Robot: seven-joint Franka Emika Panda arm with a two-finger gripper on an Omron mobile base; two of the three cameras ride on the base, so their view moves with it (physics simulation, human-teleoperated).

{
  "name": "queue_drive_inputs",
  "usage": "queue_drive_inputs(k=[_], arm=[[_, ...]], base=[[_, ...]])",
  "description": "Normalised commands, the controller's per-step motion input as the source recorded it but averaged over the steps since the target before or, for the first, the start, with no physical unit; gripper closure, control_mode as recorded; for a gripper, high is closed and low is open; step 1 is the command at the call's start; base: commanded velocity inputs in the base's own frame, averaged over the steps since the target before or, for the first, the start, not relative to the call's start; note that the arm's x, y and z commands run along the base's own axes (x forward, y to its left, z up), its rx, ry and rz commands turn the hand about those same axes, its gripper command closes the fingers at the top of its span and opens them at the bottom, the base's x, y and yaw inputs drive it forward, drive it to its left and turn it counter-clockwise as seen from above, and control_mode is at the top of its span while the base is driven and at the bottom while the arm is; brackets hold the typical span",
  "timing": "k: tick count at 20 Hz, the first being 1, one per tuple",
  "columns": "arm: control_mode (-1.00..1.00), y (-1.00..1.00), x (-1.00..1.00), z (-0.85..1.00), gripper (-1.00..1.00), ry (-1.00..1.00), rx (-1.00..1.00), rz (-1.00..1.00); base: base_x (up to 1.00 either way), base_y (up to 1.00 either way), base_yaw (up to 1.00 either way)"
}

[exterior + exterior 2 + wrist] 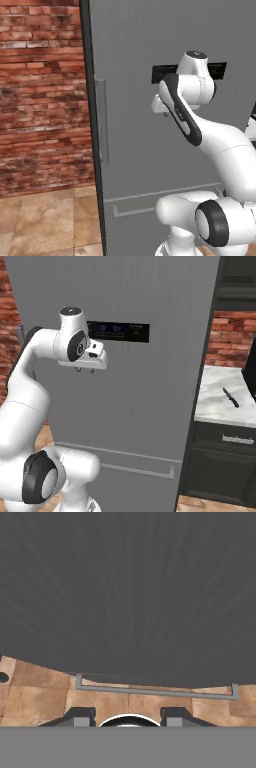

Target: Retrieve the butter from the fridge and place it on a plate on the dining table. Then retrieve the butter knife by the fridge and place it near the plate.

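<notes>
The tall grey fridge (pixel 140 150) (pixel 150 416) (pixel 128 587) stands closed right in front of me, so the butter is hidden. My gripper (pixel 85 371) (pixel 165 113) (pixel 128 718) hangs just off the door below the black panel (pixel 120 332), pointing down. Its fingers stand apart with nothing between them. In the hand view the bottom drawer's handle (pixel 155 690) runs across above the fingertips. The slim dark butter knife (pixel 231 397) lies on the marble counter (pixel 220 411) to the right of the fridge. The plate and the dining table are out of view.
A red brick wall (pixel 45 95) and tan floor tiles (pixel 45 220) lie left of the fridge. A slim vertical door handle (pixel 101 120) runs near the fridge's left edge. Dark cabinets (pixel 220 466) sit under the counter, and a dark object (pixel 250 373) stands at its right.
</notes>
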Motion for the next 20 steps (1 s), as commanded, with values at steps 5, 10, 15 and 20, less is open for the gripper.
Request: queue_drive_inputs(k=[5,10,15,20], arm=[[1.00,0.00,0.00,0.00,-1.00,0.00,0.00,0.00],[1.00,0.00,0.00,0.00,-1.00,0.00,0.00,0.00],[1.00,0.00,0.00,0.00,-1.00,0.00,0.00,0.00],[1.00,0.00,0.00,0.00,-1.00,0.00,0.00,0.00]], base=[[-0.21,0.35,-0.10],[-0.48,0.85,-0.52],[-0.50,0.82,-0.68],[-0.25,0.95,-0.61]])
